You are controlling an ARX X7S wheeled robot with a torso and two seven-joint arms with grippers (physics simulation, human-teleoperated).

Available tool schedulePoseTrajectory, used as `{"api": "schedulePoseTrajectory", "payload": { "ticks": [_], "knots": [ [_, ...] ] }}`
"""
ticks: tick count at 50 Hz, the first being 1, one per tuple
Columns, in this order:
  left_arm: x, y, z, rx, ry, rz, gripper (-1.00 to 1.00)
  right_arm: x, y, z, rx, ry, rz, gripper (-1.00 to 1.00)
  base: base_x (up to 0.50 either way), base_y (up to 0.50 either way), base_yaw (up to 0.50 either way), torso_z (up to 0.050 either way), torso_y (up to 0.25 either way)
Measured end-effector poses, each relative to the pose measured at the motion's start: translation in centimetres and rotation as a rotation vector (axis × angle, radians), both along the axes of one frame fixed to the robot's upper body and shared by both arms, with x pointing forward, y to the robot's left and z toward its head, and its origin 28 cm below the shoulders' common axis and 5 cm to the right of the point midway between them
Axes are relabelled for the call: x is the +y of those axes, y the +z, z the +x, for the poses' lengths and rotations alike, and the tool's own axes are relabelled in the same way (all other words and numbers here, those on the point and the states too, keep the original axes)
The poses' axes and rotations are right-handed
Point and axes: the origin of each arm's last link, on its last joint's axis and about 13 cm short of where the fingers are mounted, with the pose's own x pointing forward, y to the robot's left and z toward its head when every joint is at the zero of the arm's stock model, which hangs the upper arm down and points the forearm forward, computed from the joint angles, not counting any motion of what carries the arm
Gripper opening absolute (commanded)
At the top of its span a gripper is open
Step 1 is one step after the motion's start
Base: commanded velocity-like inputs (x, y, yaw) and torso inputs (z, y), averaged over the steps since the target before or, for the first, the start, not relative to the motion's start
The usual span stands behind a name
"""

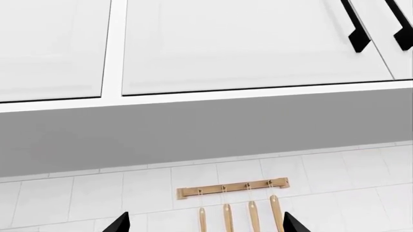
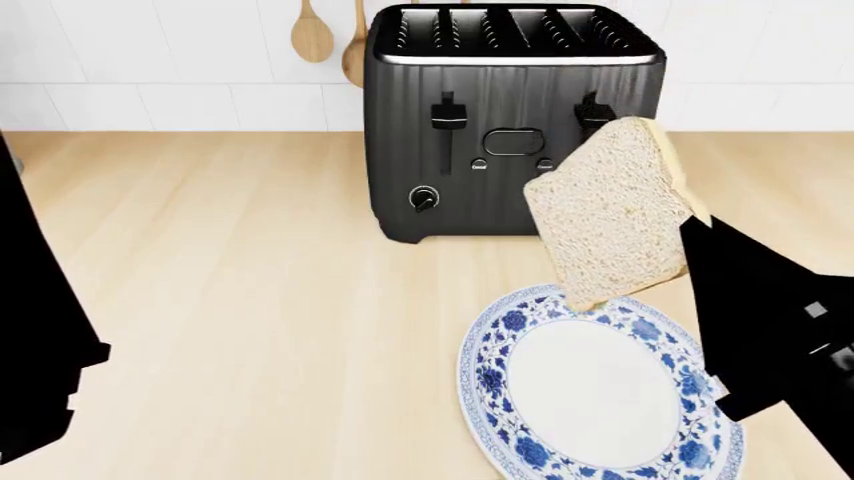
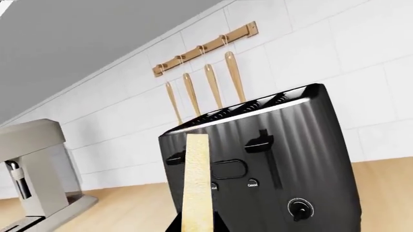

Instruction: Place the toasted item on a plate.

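— Where is the thick square slice of pale tan bread (image 2: 614,215)?

— Pinched in my right claw (image 2: 694,235), upright, hanging over the far rim of the round white plate with the blue floral border (image 2: 487,370), just in front of the black four-slot toaster (image 2: 514,120). The plate sits near the wooden counter's (image 2: 227,280) front edge.

— And your left claw (image 1: 203,223)?

— Spread wide, empty, pointing at the wall.

— How do you set it down well?

— Bring it toward the plate's centre, tip it flat, lower, then let go. My fingers are in view on either side of the slice.

Bright even render light; sharp focus; soft sheen on toaster (image 2: 514,120).
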Motion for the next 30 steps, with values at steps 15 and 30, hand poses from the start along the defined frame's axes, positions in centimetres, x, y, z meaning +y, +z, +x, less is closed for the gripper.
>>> {"api": "schedulePoseTrajectory", "payload": {
  "ticks": [15,30],
  "knots": [
    [-0.1,0.0,0.0,0.002,-0.002,0.001,1.00,-0.3,-1.0,-0.2,0.036,0.015,0.011,-1.00,0.00,0.00,0.00,0.000,0.000],
    [-0.2,-0.1,0.1,0.008,-0.001,0.001,1.00,-0.5,-2.2,-0.7,0.056,0.064,0.034,-1.00,0.00,0.00,0.00,0.000,0.000]
  ]
}}
